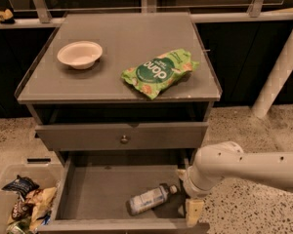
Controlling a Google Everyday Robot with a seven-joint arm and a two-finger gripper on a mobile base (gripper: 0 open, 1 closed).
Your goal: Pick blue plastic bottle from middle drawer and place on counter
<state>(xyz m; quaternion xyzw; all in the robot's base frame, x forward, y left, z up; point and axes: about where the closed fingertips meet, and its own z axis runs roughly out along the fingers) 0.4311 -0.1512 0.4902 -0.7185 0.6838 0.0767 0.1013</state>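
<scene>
The blue plastic bottle (149,199) lies on its side in the open middle drawer (95,189), near the drawer's front right, its cap end pointing right. My gripper (193,211) hangs at the end of the white arm, down at the drawer's front right corner, just right of the bottle's cap end and apart from it. The grey counter (122,33) is the cabinet top above the drawers.
On the counter stand a white bowl (79,54) at the left and a green snack bag (158,72) at the right. The upper drawer front with a round knob (123,139) is closed. A bin of snack packets (20,204) sits lower left.
</scene>
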